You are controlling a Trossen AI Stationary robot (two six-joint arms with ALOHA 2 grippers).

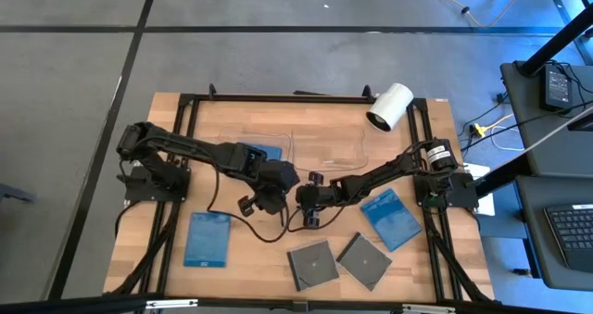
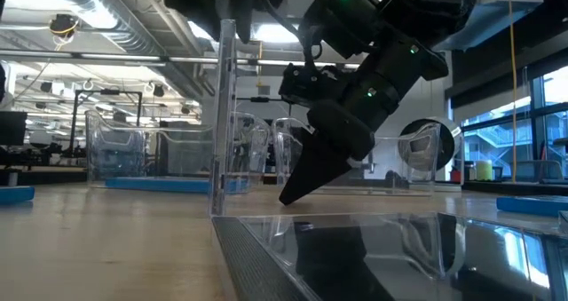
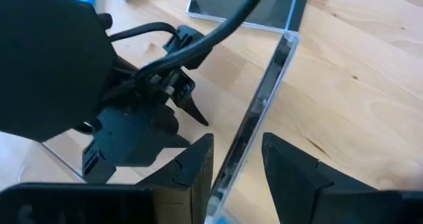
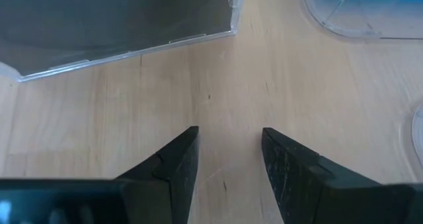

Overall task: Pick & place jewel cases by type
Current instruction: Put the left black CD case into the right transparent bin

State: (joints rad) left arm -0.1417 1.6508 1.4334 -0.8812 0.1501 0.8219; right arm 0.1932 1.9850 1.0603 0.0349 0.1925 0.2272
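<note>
From above, both hands meet mid-table: left hand (image 1: pixel 271 195), right hand (image 1: pixel 310 206); blue jewel cases (image 1: pixel 208 238) and grey jewel cases (image 1: pixel 311 262) lie along the near edge. Low down, an upright case (image 2: pixel 222 114) stands on edge. The left wrist view shows its fingers (image 3: pixel 198 164) straddling that case's edge, narrowing but not yet clamped; squeezing squarely should prevent twisting. The right wrist view shows its parted fingers (image 4: pixel 178 161) grasping nothing.

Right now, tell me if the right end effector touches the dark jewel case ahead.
Apart. Right wrist view: bare table separates the right end effector from the dark jewel case.
</note>
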